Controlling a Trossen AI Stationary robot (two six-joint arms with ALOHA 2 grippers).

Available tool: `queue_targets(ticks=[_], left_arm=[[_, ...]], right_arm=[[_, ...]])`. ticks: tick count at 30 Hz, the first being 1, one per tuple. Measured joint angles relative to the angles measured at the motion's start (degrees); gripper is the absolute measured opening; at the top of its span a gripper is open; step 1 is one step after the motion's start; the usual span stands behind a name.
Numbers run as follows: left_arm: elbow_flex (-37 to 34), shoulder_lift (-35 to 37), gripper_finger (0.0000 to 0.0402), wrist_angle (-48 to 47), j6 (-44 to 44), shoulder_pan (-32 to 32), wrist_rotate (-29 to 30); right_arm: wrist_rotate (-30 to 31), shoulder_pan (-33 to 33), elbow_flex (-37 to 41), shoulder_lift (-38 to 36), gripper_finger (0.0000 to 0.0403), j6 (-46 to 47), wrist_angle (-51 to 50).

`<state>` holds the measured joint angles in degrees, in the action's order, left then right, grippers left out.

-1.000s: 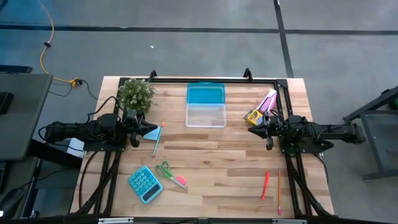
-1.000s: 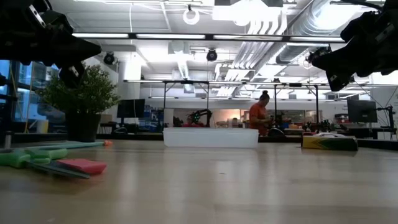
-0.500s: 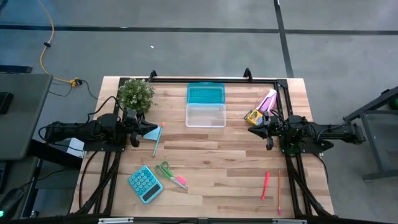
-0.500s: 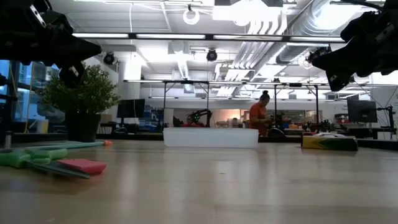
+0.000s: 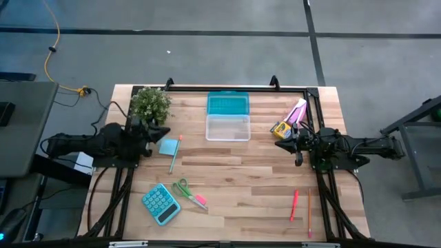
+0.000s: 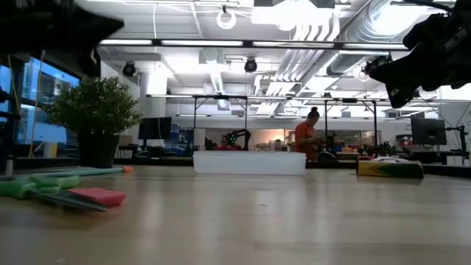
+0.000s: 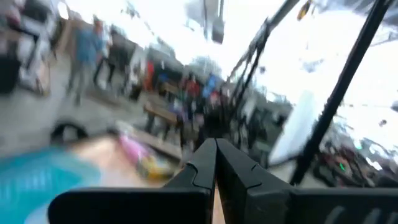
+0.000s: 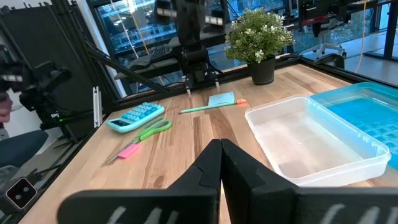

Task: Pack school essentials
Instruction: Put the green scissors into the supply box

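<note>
Pale wooden table (image 5: 241, 172) fills the high view, and the clear plastic box (image 5: 228, 127) with its teal lid (image 5: 228, 105) open behind it serves as landmark. Left of the box lie the light-blue square note pad (image 5: 168, 146) and the teal pen (image 5: 175, 153), with a small potted plant (image 5: 151, 105) beyond them. The left gripper (image 5: 162, 131) hangs just beside the plant, fingers pressed together and holding nothing. Right of the box sit the yellow crayon box (image 5: 280, 129) and a pink-and-white packet (image 5: 297, 110); the right gripper (image 5: 280, 143) hovers just beside the crayon box, fingers likewise together and empty. Nearer the front edge, left of the box, lie a teal calculator (image 5: 160, 203), the green-handled scissors (image 5: 183, 189) and the pink eraser (image 5: 200, 200); to the right lie the pink-red pen (image 5: 294, 204) and the thin pencil (image 5: 309, 212).

From the low view, the scissors (image 6: 33, 184) and eraser (image 6: 96, 196) lie far left of the box (image 6: 249, 163), the crayon box (image 6: 390, 169) to its right.

Through the left wrist view, heavily smeared, the closed fingers (image 7: 193, 177) point toward what may be the crayon box (image 7: 152, 167).

From the right wrist view, closed fingers (image 8: 208, 171) face the box (image 8: 314, 146), with the note pad (image 8: 221, 100), calculator (image 8: 135, 116) and scissors (image 8: 149, 129) past it.
</note>
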<state>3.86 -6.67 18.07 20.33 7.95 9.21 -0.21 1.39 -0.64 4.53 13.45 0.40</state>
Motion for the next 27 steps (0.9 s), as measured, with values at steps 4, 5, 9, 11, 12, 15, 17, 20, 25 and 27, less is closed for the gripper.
queue_targets(ticks=[4,5,9,11,12,15,17,20,25,27], left_arm=[[7.71,-7.11,0.0,1.85,-6.53,0.01,2.78],[10.25,-9.39,0.0,1.42,-7.74,0.01,3.42],[21.24,-19.48,0.0,-3.82,-8.98,0.01,5.16],[27.14,-24.36,0.0,-9.27,-7.9,0.01,4.88],[30.29,-26.83,0.0,-13.46,-7.0,0.01,4.4],[38.7,-33.42,0.0,-27.62,-3.52,0.0,3.99],[43.31,-36.84,0.0,-36.4,-2.13,-0.01,3.86],[47.54,-40.28,0.0,-41.24,-2.37,-0.1,3.85],[48.25,-42.56,0.0,-35.11,-3.16,-0.49,3.41],[48.26,-42.71,0.0,-33.91,-3.78,-0.51,3.39]], right_arm=[[0.0,0.01,0.02,-0.01,0.0,0.0,-0.01],[0.0,0.0,0.0,-0.01,0.0,0.0,0.0],[-0.01,0.01,0.01,0.0,0.0,0.0,-0.01],[0.0,0.02,0.0,-0.02,0.0,0.0,-0.02],[-0.02,0.0,0.02,-0.02,0.0,0.0,0.0],[-0.01,0.0,0.0,-0.01,0.0,0.0,-0.01],[-0.01,0.0,0.01,-0.01,0.0,0.0,0.0],[0.0,0.0,0.02,0.0,0.0,0.0,-0.01],[-0.01,0.01,0.0,-0.01,0.0,0.0,-0.01],[0.0,0.0,0.0,0.0,0.0,0.0,-0.02]])
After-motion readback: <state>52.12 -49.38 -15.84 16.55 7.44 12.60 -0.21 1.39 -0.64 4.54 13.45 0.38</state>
